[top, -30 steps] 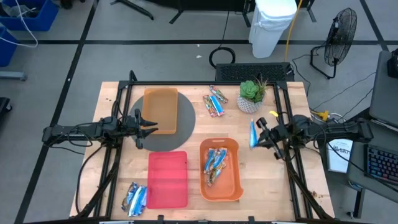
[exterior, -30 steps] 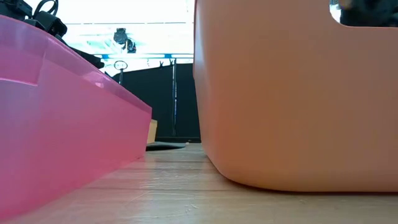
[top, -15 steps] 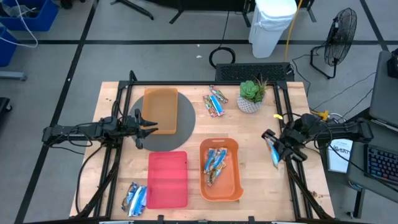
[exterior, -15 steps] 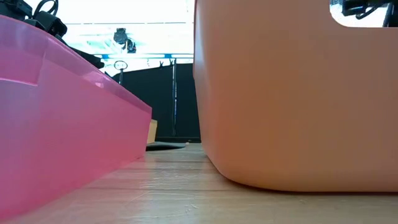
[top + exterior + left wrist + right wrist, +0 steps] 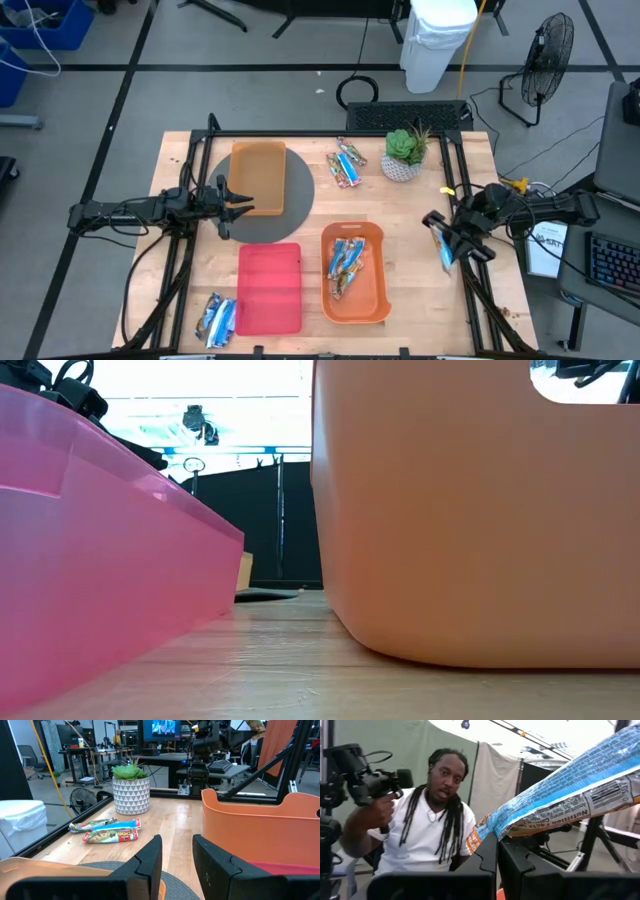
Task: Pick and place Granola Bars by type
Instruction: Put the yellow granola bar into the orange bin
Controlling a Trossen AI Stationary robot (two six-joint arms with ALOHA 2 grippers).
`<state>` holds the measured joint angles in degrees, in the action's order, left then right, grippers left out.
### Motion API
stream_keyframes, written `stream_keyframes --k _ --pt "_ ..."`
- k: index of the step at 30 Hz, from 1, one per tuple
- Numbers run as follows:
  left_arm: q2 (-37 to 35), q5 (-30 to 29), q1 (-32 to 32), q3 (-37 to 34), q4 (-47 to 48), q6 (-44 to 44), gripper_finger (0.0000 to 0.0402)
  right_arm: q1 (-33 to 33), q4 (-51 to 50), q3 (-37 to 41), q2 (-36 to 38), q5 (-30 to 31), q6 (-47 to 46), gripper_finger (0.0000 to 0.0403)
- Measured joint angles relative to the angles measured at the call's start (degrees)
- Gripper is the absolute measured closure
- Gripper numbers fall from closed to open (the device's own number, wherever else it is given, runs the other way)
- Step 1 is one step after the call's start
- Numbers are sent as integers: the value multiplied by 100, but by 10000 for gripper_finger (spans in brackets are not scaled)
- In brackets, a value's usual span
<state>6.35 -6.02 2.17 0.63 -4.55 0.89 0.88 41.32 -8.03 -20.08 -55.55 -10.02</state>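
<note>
My right gripper (image 5: pixel 438 236) is near the table's right edge, shut on a blue foil granola bar (image 5: pixel 443 250), which crosses the right part of the right wrist view (image 5: pixel 560 800). My left gripper (image 5: pixel 228 205) is open and empty over the grey round mat (image 5: pixel 250 228), beside the empty orange tray (image 5: pixel 258 178). Several blue bars lie in the second orange tray (image 5: pixel 376 290). A small heap of mixed bars (image 5: pixel 347 165) lies at the far side and also shows in the left wrist view (image 5: pixel 107 830). Silvery-blue bars (image 5: pixel 216 318) lie at the near left. My right gripper pinches the blue bar between its two fingers near one end (image 5: pixel 492 827). The fingers lie across the bar. The rest of the bar (image 5: pixel 600 775) sticks out to one side, slanting upward in the wrist view. The bar is lifted clear of the table.
An empty red tray (image 5: pixel 270 287) lies at the near middle, and its wall (image 5: pixel 100 560) and the orange tray's wall (image 5: pixel 470 520) fill the low view. A potted plant (image 5: pixel 405 155) stands at the far right. A person holding a black device is at the table's near side.
My right gripper has carried the blue bar from beside the orange tray toward the table's right and near edges and has turned about. The bar has turned with it and stays held. In the last half second it has hardly moved.
</note>
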Motion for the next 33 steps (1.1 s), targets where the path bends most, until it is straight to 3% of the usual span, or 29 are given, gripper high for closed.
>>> stream_keyframes --k 4,9,17,24,28,33 --pt "1 -2 0 1 0 0 289 3 -128 0 -27 185 4 403" --pt "2 -2 0 -1 -1 0 289 90 -505 -2 -241 1408 -106 403" --pt "0 -2 0 1 -1 0 289 1204 -248 -2 -1498 3301 -126 403" --pt "2 -2 0 1 -1 0 289 1941 126 -238 -2468 4252 -127 403" --pt "2 -2 0 -1 -1 0 289 2183 -530 -822 -2944 4526 -85 403" --pt "1 -2 0 -1 1 0 289 2395 -2126 -1809 -3582 5080 27 403"
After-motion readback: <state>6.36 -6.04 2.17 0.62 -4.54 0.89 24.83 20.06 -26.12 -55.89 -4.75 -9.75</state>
